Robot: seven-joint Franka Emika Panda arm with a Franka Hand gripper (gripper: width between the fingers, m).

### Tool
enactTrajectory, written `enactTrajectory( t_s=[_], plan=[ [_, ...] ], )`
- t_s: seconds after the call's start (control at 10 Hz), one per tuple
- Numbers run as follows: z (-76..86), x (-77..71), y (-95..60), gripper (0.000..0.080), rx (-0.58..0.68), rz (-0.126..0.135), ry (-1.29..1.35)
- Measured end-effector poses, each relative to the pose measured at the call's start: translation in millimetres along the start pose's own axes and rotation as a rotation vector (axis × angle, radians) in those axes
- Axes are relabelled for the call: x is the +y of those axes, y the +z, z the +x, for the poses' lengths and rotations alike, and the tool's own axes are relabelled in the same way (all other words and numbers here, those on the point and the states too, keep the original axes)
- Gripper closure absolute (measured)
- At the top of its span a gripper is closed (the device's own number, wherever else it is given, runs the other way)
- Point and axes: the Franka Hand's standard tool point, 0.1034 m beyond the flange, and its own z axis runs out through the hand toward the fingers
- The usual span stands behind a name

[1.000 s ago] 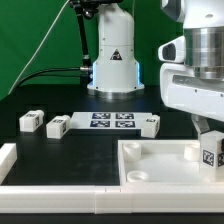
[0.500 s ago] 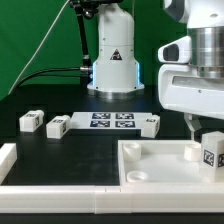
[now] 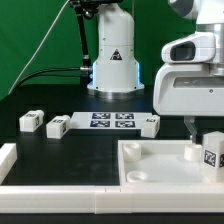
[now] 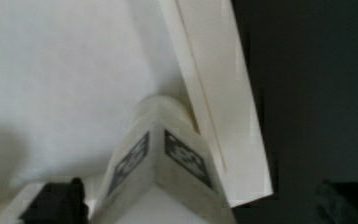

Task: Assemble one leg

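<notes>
A leg (image 3: pixel 213 152), a small white block with a black-and-white marker, stands upright in the white tray's (image 3: pixel 150 172) near corner at the exterior view's right. My gripper (image 3: pixel 201 128) hangs just above it, open and not touching it. In the wrist view the leg (image 4: pixel 167 160) sits between my two dark fingertips (image 4: pixel 55 202), which stand wide apart on either side, next to the tray's rim (image 4: pixel 220 90). Three more legs lie on the black table: two at the left (image 3: pixel 31 121) (image 3: pixel 57 126) and one in the middle (image 3: pixel 150 123).
The marker board (image 3: pixel 112 121) lies flat behind the tray between the loose legs. The robot's base (image 3: pixel 112 60) stands at the back centre before a green backdrop. A white raised edge (image 3: pixel 8 160) borders the table at the front left.
My gripper has opened and let go of the leg, which stays standing in the tray's corner. The other parts have not moved.
</notes>
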Motion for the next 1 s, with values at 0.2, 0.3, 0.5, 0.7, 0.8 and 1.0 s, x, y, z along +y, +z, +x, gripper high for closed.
enactTrajectory(
  t_s=[0.2, 0.3, 0.5, 0.7, 0.8, 1.0],
  plan=[
    [0.1, 1.2, -0.4, 0.0151, -0.002, -0.02, -0.244],
    [-0.3, 2.6, -0.2, 0.0151, -0.007, -0.025, -0.34],
    [0.5, 4.8, -0.2, 0.0151, -0.01, -0.034, -0.536],
    [1.2, 6.7, -0.1, 0.0151, -0.008, -0.035, -0.619],
    [1.3, 6.8, -0.1, 0.0177, -0.008, -0.036, -0.616],
    [1.3, 6.8, -0.1, 0.0346, -0.008, -0.035, -0.607]
  ],
)
